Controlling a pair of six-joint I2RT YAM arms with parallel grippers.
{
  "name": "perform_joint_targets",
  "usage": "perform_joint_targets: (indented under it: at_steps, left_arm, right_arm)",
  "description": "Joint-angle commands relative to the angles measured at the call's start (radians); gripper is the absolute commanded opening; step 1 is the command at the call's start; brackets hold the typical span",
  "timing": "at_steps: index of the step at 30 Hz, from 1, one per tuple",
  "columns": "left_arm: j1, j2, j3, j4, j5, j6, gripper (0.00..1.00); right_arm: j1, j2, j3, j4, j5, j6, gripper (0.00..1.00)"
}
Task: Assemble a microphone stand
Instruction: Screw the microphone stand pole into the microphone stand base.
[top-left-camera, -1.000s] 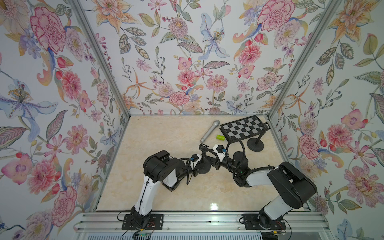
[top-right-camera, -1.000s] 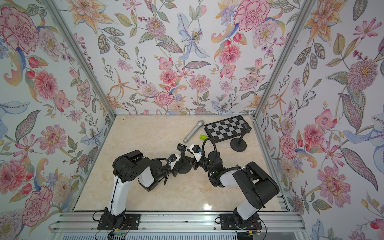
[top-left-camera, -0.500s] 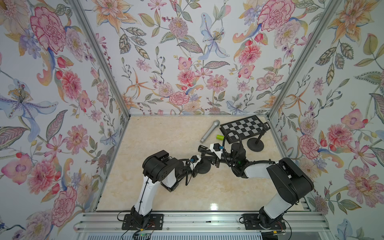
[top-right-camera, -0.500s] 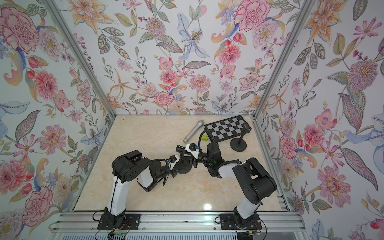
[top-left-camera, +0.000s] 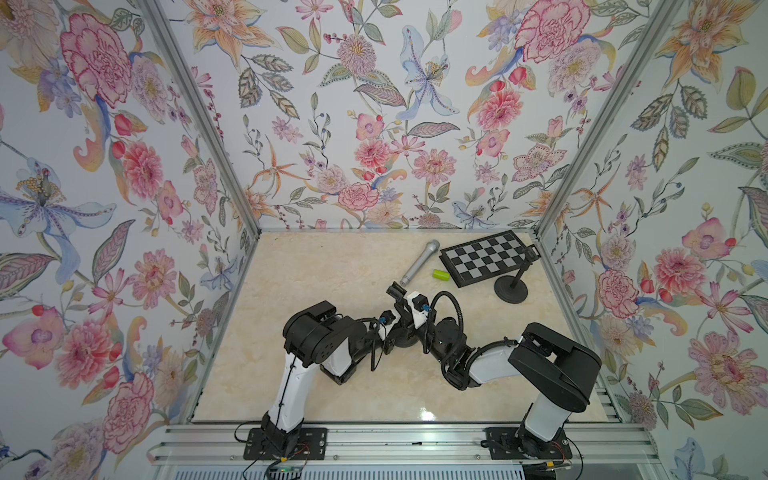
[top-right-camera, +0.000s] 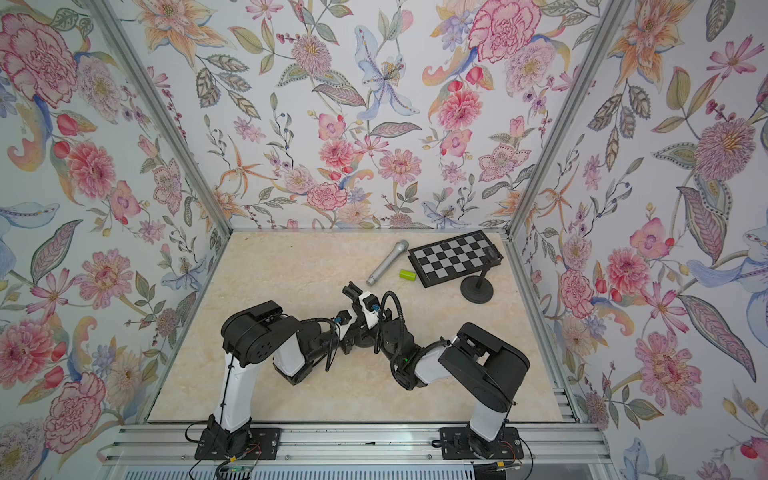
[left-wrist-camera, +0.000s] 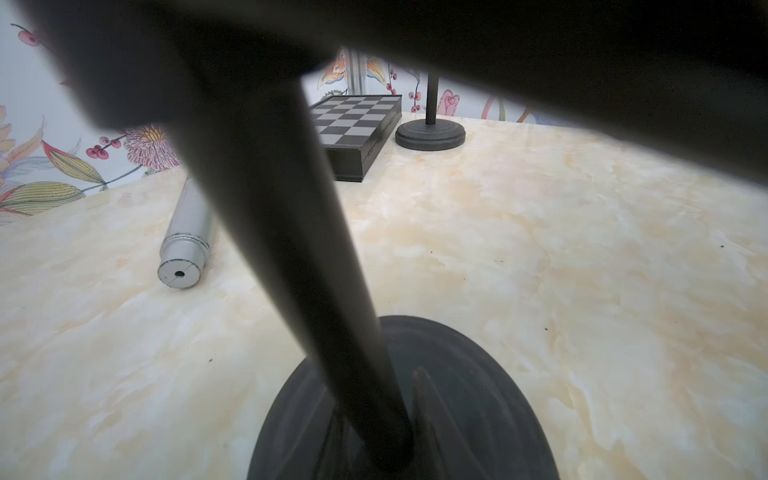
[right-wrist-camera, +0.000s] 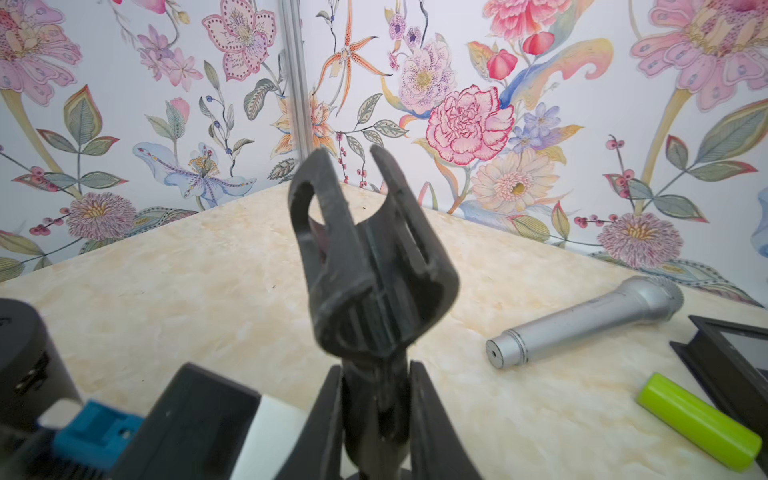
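Right wrist view: right gripper (right-wrist-camera: 376, 415) clamped on clip (right-wrist-camera: 370, 270) stem; left gripper (top-left-camera: 395, 326) seemingly grips pole (left-wrist-camera: 291, 232) lower. Beyond, nearest the right gripper, mic (right-wrist-camera: 582, 322) lies flat, tail toward it, head pointing away.

Closed the right gripper (right-wrist-camera: 375, 370), open a second ago, on the stand pole (left-wrist-camera: 291, 232) just below the clip (right-wrist-camera: 365, 266). Drew the right arm (top-left-camera: 492, 365) inward across the surface (top-left-camera: 332, 270), toward the left arm (top-left-camera: 320, 336), with its wrist shifted nearer the pole and its shoulder block brought closer to centre. Ended with both fingers (right-wrist-camera: 328, 419) pressed against the pole's sides.
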Motion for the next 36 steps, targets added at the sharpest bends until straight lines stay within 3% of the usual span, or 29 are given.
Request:
perform_joint_targets:
  at_steps: [1, 4, 9, 13, 16, 22, 36]
  left_arm:
    - [-0.005, 0.066, -0.02, 0.235, -0.047, 0.024, 0.26]
    - [-0.002, 0.05, -0.029, 0.236, -0.063, 0.03, 0.26]
    - [-0.005, 0.052, -0.035, 0.236, -0.021, 0.043, 0.25]
    - [-0.002, 0.058, -0.033, 0.236, 0.001, 0.044, 0.24]
    - [0.0, 0.052, -0.036, 0.236, 0.002, 0.057, 0.24]
    - [0.004, 0.048, -0.036, 0.236, 0.019, 0.063, 0.24]
    - [0.009, 0.062, -0.02, 0.236, 0.05, 0.043, 0.23]
  right_arm:
    - [0.007, -0.007, -0.016, -0.022, -0.227, -0.02, 0.27]
    - [-0.078, -0.099, -0.018, -0.157, -0.483, -0.139, 0.44]
    - [-0.267, -0.19, 0.045, -0.461, -0.902, -0.247, 0.51]
    - [-0.353, -0.204, 0.105, -0.668, -1.095, -0.401, 0.52]
    - [-0.385, -0.187, 0.147, -0.733, -1.154, -0.455, 0.53]
    - [-0.447, -0.133, 0.194, -0.686, -1.226, -0.45, 0.53]
    - [-0.471, -0.01, 0.273, -0.552, -1.269, -0.355, 0.51]
